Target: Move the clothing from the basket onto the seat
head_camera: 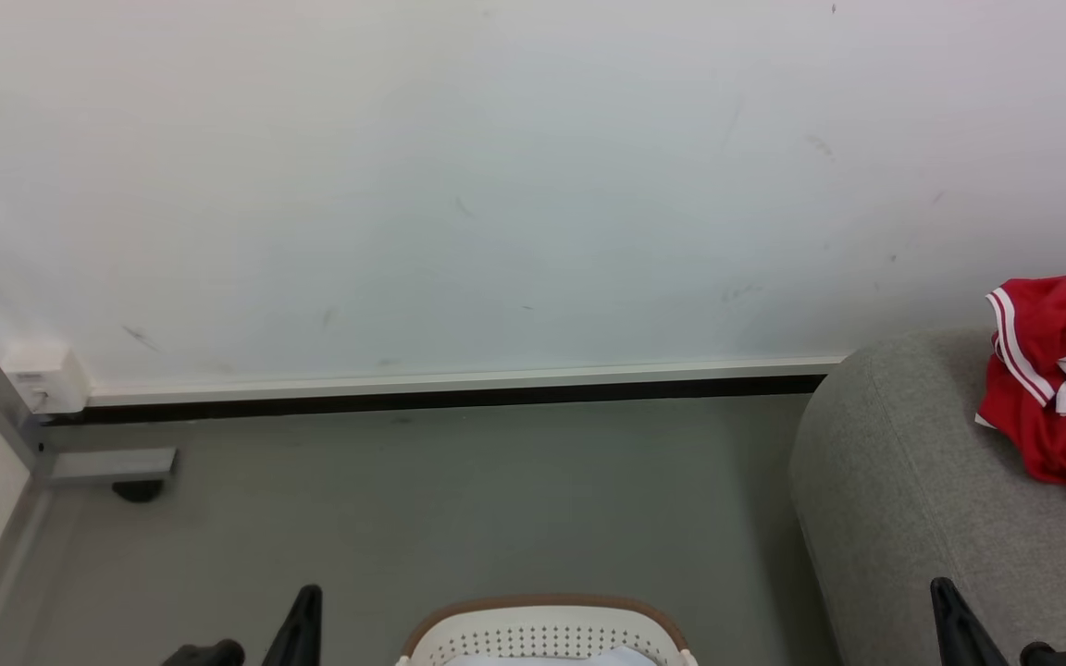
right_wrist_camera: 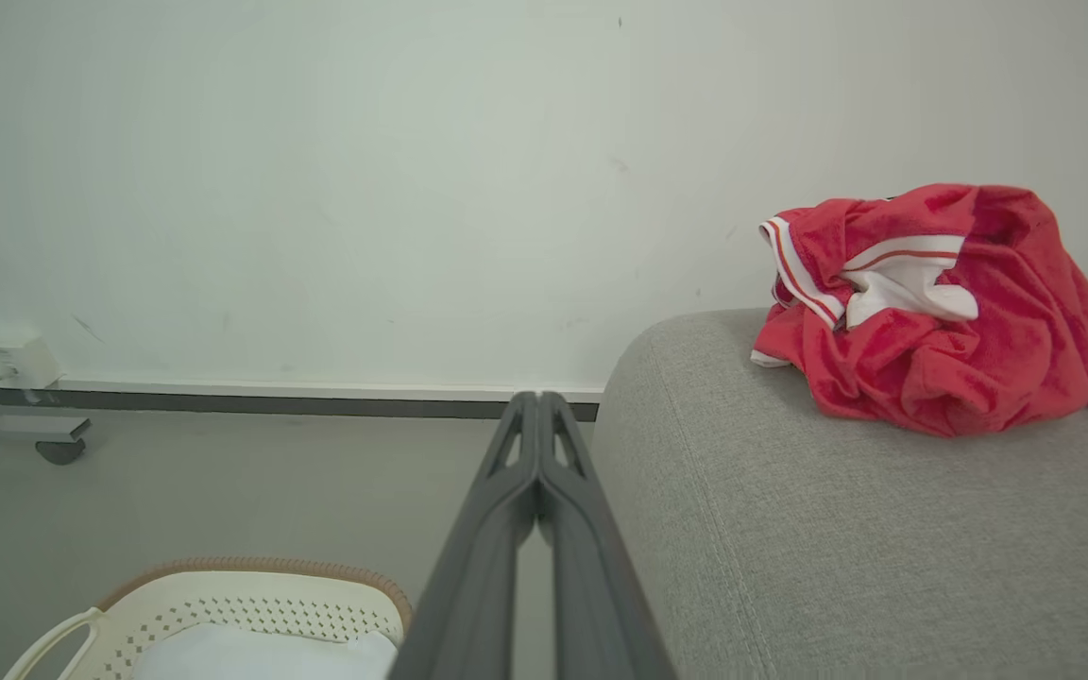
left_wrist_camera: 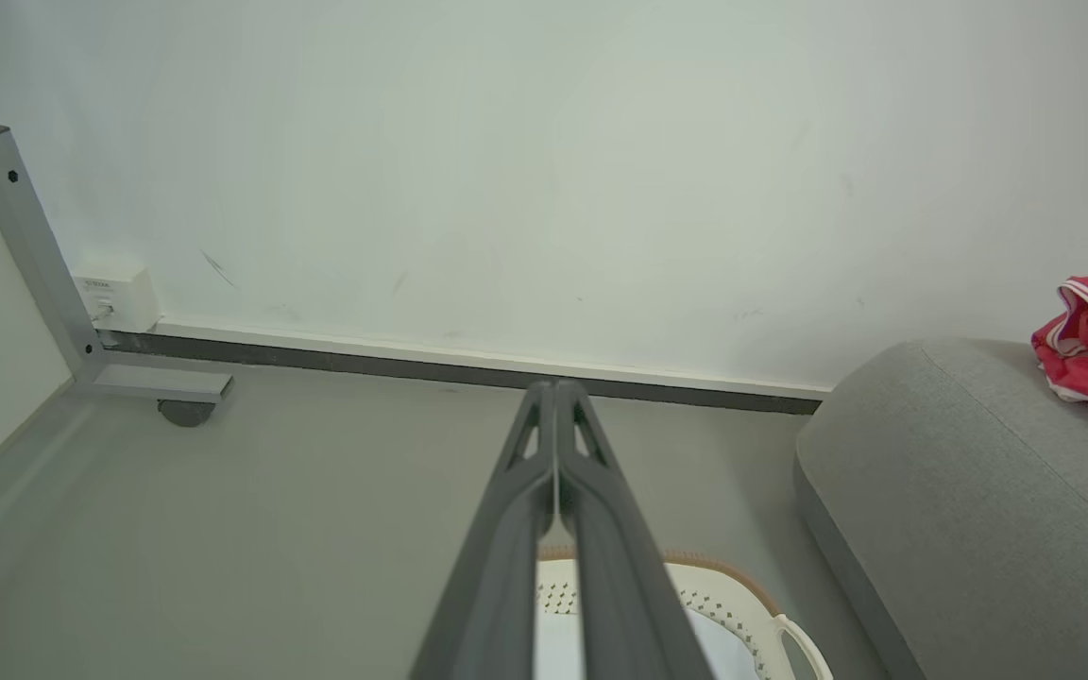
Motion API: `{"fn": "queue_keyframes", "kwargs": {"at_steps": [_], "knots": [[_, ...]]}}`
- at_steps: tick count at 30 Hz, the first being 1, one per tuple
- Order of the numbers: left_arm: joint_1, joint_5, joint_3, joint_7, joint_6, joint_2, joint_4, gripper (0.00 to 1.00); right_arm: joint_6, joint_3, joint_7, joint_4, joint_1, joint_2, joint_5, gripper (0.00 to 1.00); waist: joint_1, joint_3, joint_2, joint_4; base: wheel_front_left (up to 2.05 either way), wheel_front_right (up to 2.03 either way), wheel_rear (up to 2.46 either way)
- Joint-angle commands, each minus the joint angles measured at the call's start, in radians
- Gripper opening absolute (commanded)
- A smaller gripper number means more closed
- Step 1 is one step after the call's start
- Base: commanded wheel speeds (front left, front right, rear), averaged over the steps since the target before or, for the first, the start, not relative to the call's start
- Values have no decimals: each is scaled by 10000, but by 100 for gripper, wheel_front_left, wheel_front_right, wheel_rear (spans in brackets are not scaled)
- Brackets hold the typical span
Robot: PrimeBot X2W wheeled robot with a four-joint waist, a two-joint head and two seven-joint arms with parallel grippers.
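Red jersey (right_wrist_camera: 941, 321) heaped on sofa (right_wrist_camera: 837, 548), far right: job looks done. Basket (right_wrist_camera: 223, 604) near, pale cloth (right_wrist_camera: 261, 656) inside. Left gripper (left_wrist_camera: 555, 387), right gripper (right_wrist_camera: 537, 399) closed, empty.

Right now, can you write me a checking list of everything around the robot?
Surface: plain grey floor.
Job's things: red jersey lies crumpled on the grey sofa; white laundry basket with a brown rim stands on the floor near the sofa's end.
Clutter: a pale cloth lies in the basket.
Claws: left claw shut, holding nothing; right claw shut, holding nothing.
Cables: nothing seen.
Surroundings: white wall with scuff marks, a grey metal frame on a caster, a small white wall box.
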Motion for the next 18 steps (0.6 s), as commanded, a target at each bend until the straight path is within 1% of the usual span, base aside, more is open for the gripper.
{"fn": "queue_keyframes", "kwargs": {"at_steps": [1,18], "knots": [[-216,-442,194,108,-72,21,-132,0,-1,-142,120,-98,-264,-78,427,0,0,9,0,2,0,0,0],[-449,-3175,909,890,-343,-221,-341,0,-4,-271,844,-346,-490,-28,3687,0,0,127,0,39,0,0,0]]}}
